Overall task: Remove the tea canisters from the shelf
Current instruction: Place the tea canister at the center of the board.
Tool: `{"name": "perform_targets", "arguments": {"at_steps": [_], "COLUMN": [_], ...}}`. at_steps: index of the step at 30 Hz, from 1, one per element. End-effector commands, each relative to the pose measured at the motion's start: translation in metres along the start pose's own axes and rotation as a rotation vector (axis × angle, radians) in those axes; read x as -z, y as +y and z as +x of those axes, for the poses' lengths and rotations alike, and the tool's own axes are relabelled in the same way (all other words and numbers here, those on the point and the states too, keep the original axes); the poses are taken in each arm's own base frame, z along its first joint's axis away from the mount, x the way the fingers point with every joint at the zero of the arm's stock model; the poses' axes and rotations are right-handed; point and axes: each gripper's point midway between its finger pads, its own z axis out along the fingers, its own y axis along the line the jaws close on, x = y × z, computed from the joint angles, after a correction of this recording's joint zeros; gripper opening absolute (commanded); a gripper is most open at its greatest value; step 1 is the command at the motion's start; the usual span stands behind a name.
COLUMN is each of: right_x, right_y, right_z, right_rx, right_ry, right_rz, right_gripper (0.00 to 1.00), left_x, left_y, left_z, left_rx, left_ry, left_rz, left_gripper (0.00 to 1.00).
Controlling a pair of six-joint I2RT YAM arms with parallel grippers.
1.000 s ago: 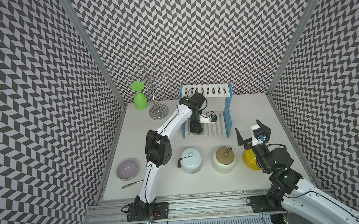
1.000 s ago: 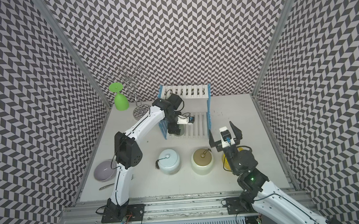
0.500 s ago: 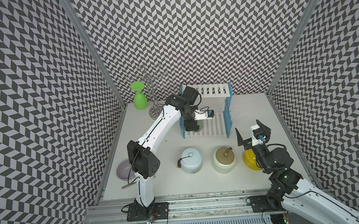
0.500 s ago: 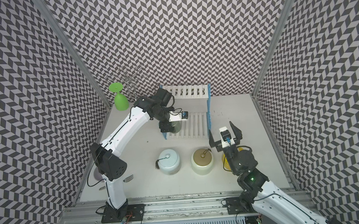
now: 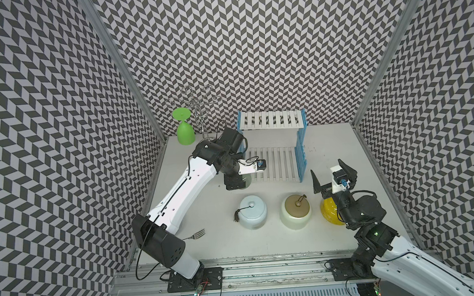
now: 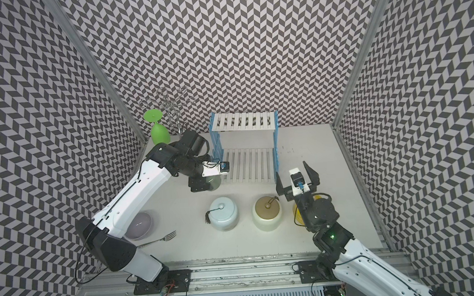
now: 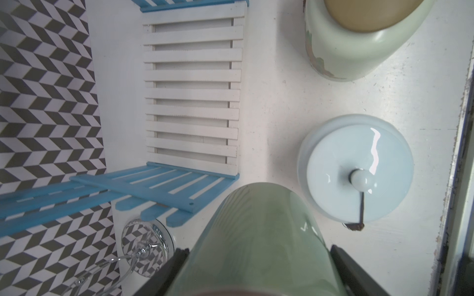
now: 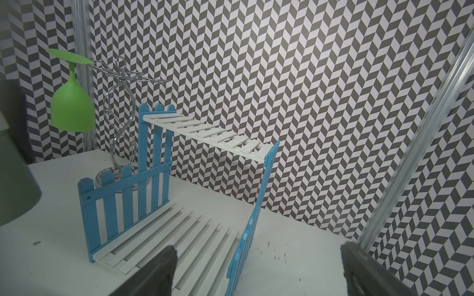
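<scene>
Two claws are in view. The left claw [image 7: 259, 258] is clamped on the small green jar [image 7: 256, 225], with a black finger [image 7: 177, 258] pressed to each side of it. In both top views this jar sits under the wrist, outside the shelf [image 5: 271, 120] and just off its near left corner. It is held clear of the tabletop [image 5: 329, 136]. The right claw [image 5: 332, 177] stands spread wide with nothing between its fingers, near the shelf's near right corner and above the yellow jar [image 5: 329, 212]. That jar stands on the tabletop, partly hidden by the right arm. To its left is the cream jar [image 5: 296, 218] with a brown lid. Further left is the blue jar [image 5: 253, 219], with a dark tassel [image 5: 236, 218] hanging at its left side. The three stand upright in a row on the near side of the shelf, apart from one another. At the far left a green glass [image 5: 184, 131] hangs upside down on a wire stand [image 5: 199, 111]. At the near left a fork [image 5: 195, 236] lies beside the left arm. In a top view a pale purple bowl [image 6: 141, 225] shows partly behind that arm.
</scene>
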Motion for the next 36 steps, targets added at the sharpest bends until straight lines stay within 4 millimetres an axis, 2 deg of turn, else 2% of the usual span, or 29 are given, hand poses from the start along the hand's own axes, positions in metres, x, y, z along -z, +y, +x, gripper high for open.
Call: {"name": "perform_targets", "arguments": {"at_steps": [1, 6, 12, 22, 36], "right_x": [0.0, 0.0, 0.0, -0.001, -0.002], "right_y": [-0.007, -0.008, -0.009, -0.009, -0.008], "right_z": [-0.009, -0.008, -0.007, -0.005, -0.002], "right_rx": [-0.02, -0.016, -0.012, -0.012, -0.007], "right_ry": [-0.039, -0.037, -0.033, -0.027, -0.021], "right_rz": [0.034, 0.038, 0.047, 0.045, 0.045], "right_gripper": [0.99, 1.0, 1.0, 1.0, 1.0], "left_x": [0.015, 0.016, 0.006, -0.022, -0.066], "left_y": [0.002, -0.014, -0.037, -0.064, -0.084], "left_z": [0.008, 0.032, 0.062, 0.101, 0.139], "left_rx": [0.014, 0.045, 0.08, 0.114, 0.201], "left_ry": [-0.015, 0.015, 0.053, 0.105, 0.111], "left_rz": [-0.076, -0.072, -0.055, -0.044, 0.006], "left_gripper": [0.18, 0.17, 0.18, 0.18, 0.19]}}
